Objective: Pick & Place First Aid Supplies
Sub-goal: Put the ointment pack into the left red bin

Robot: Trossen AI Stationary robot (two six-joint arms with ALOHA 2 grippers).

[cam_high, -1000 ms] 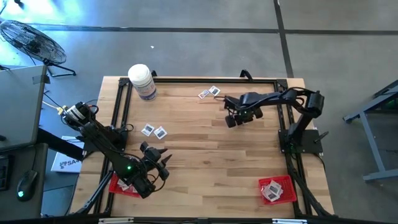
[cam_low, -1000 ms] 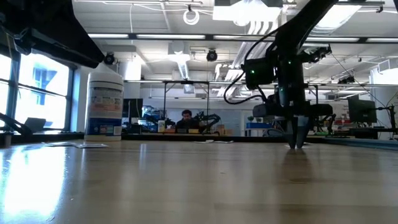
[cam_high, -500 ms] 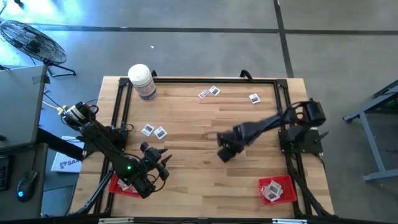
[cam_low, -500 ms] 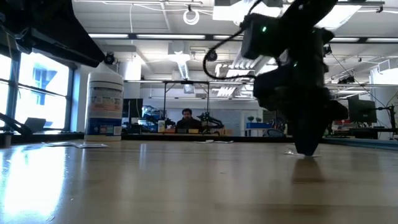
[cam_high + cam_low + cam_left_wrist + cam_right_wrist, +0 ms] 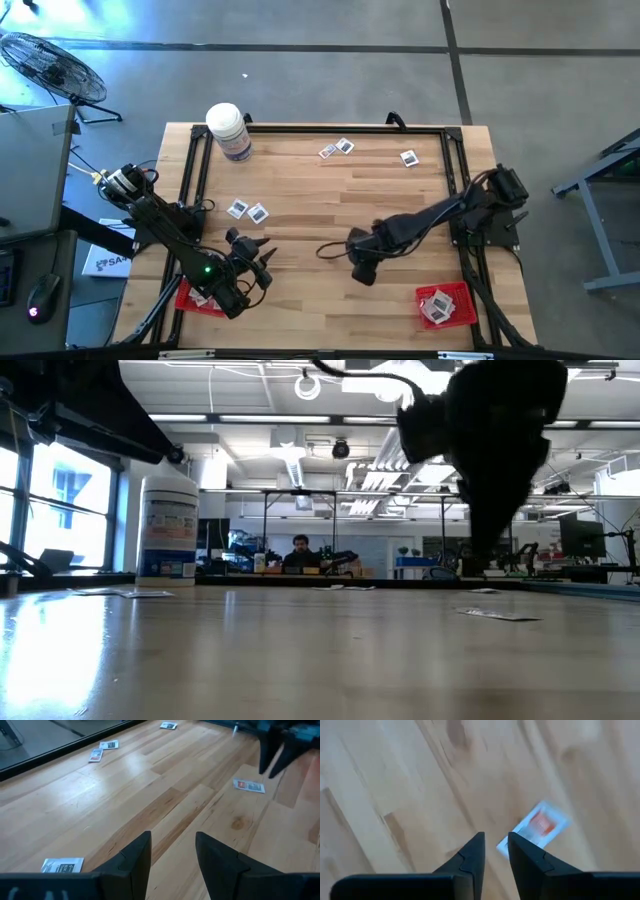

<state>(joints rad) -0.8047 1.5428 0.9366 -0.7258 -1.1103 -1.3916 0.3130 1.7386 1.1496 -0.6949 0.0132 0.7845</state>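
Small white packets lie flat on the wooden table: a pair (image 5: 336,149) and a single one (image 5: 408,157) near the far edge, and a pair (image 5: 247,211) left of centre. One more packet (image 5: 535,826) (image 5: 249,785) (image 5: 495,613) lies on the table just under my right gripper (image 5: 362,272) (image 5: 495,840). That gripper hangs above the near middle, open by a narrow gap, with nothing between its fingers. My left gripper (image 5: 260,268) (image 5: 172,850) waits open at the near left, beside the left red tray (image 5: 190,298).
A large white bottle (image 5: 228,130) stands at the far left corner. The right red tray (image 5: 455,292) at the near right holds several packets. A black frame (image 5: 300,128) runs round the table. Bare wood lies between the two grippers.
My right gripper has swung from the far middle of the table toward the near edge and risen off the table top. A packet now lies on the table below it. The single packet near the far edge, earlier covered by the arm, shows again.
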